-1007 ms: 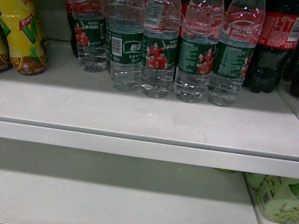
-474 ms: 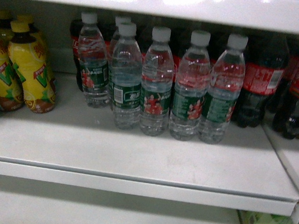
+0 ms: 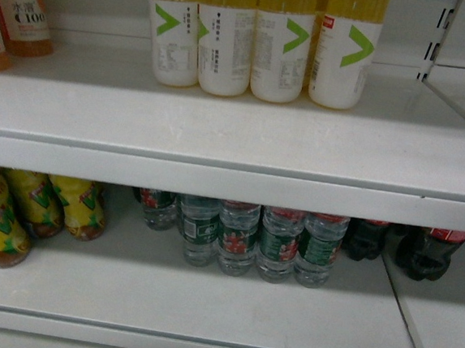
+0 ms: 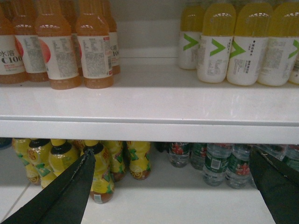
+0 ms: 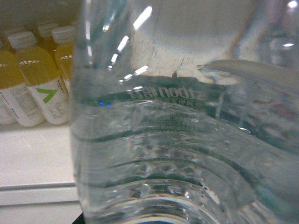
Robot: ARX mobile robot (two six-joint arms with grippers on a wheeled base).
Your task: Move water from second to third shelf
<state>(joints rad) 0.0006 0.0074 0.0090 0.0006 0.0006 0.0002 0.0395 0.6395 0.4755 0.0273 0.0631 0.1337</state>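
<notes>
Clear ribbed plastic fills your right wrist view: the water (image 5: pixel 177 154) sits pressed against that camera, so the right claw looks clenched on it, though its fingers are hidden. Past the water, white-capped juice bottles (image 5: pixel 35 88) stand on a white shelf (image 5: pixel 32 158). Your left claw (image 4: pixel 173 186) hangs released with black fingers (image 4: pixel 70 186) spread wide, and beyond it, under the white shelf, more water bottles (image 3: pixel 251 241) stand between yellow tea bottles (image 3: pixel 42 206) and cola bottles (image 3: pixel 421 247).
</notes>
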